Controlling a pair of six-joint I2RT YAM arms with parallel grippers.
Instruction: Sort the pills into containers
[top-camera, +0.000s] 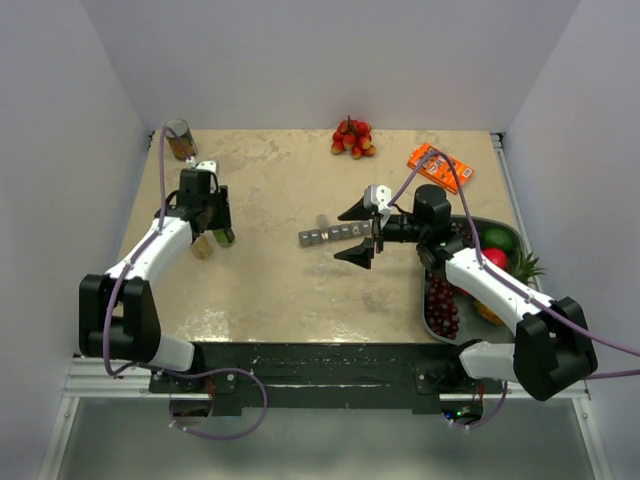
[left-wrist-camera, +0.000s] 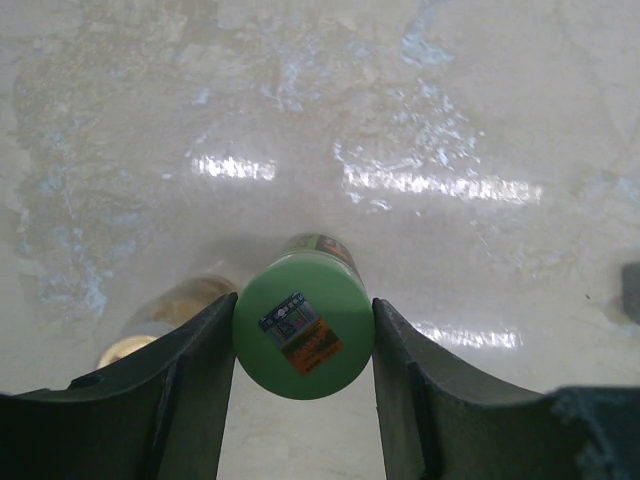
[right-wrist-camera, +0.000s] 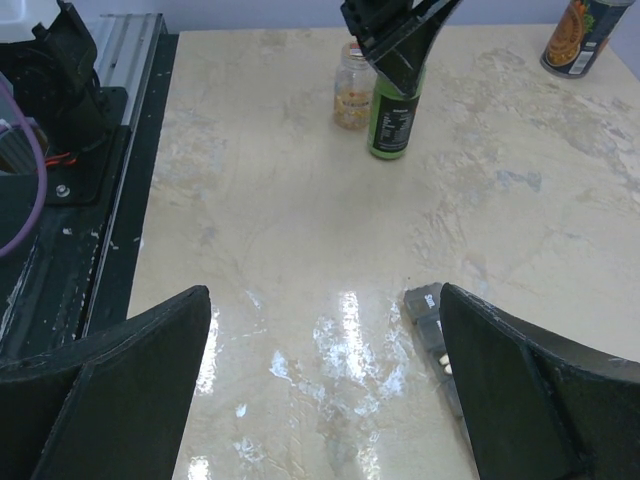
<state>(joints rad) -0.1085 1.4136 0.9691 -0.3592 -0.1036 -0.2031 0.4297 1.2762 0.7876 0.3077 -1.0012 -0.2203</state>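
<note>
The dark-grey strip of containers (top-camera: 335, 234) lies mid-table; its far end shows in the right wrist view (right-wrist-camera: 428, 312), with pale pills (right-wrist-camera: 444, 361) in one compartment. My right gripper (top-camera: 340, 235) is open wide, its fingers on either side of the strip's right half; in its own view (right-wrist-camera: 325, 385) the right finger hides most of the strip. My left gripper (top-camera: 215, 225) is shut on the green bottle (top-camera: 222, 237) by its green cap (left-wrist-camera: 303, 330). A clear pill bottle (top-camera: 203, 246) with yellowish pills stands beside it (left-wrist-camera: 170, 312).
An orange-labelled tin can (top-camera: 180, 140) stands at the back left. Red fruit (top-camera: 352, 137) and an orange packet (top-camera: 440, 167) lie at the back. A dark tray (top-camera: 470, 225) with grapes and other fruit sits at the right edge.
</note>
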